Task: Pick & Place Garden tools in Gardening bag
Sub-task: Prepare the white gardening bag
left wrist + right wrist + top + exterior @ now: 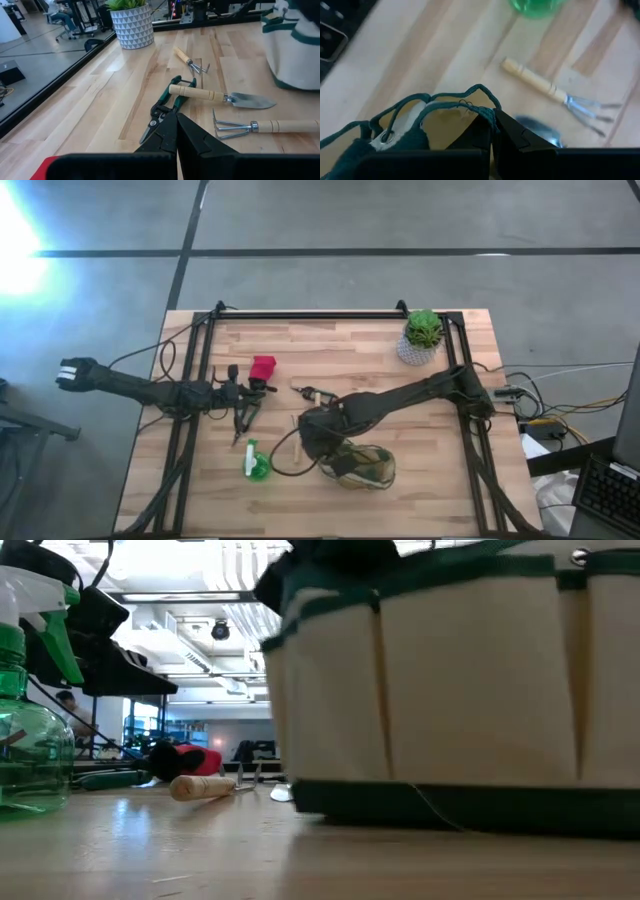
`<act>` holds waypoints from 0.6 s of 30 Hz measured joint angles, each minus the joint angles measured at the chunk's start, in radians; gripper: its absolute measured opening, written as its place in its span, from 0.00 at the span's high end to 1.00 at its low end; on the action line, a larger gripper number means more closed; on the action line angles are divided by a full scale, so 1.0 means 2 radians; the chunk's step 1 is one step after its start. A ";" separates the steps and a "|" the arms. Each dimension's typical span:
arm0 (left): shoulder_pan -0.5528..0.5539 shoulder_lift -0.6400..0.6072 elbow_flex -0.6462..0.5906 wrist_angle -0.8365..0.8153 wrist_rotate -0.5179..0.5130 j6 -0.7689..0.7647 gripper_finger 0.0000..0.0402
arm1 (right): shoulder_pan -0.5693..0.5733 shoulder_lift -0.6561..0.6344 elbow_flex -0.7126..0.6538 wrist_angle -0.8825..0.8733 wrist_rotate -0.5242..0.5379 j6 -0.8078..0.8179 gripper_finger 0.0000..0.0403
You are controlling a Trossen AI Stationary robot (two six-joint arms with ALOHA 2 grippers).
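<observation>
Right wrist view shows the right pincer point(492, 131) clenched on the dark-trimmed rim of the gardening bag point(410, 125), which sits at the desk's point(330, 350) near edge. Beyond the bag lie a wooden-handled rake point(555, 92) and the green spray bottle point(535, 6). The left pincer point(177, 135) is clenched on nothing, hovering just above the dark-handled pruners point(162, 107). Just past the pruners lies a trowel point(222, 96), with the same rake point(260, 127) beside it and a small fork point(190, 60) farther off toward the potted plant point(131, 22). A red glove point(263, 367) rests close to the left pincer.
</observation>
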 joint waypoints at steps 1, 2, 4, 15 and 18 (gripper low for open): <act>0.000 0.000 0.000 0.000 0.000 0.000 0.99 | 0.000 0.004 0.009 0.000 -0.007 -0.005 0.98; 0.000 0.000 0.000 0.000 0.000 0.000 0.99 | -0.001 0.008 0.017 0.000 -0.012 -0.009 0.98; 0.000 0.000 0.000 0.000 0.000 0.000 0.99 | -0.001 0.017 0.034 -0.002 -0.019 -0.013 0.98; 0.000 0.000 0.000 -0.001 0.000 0.000 0.99 | -0.009 0.044 0.062 0.005 -0.027 -0.032 0.98; 0.000 0.000 0.000 0.000 0.000 0.000 0.99 | -0.015 0.044 0.062 0.017 -0.012 -0.025 0.98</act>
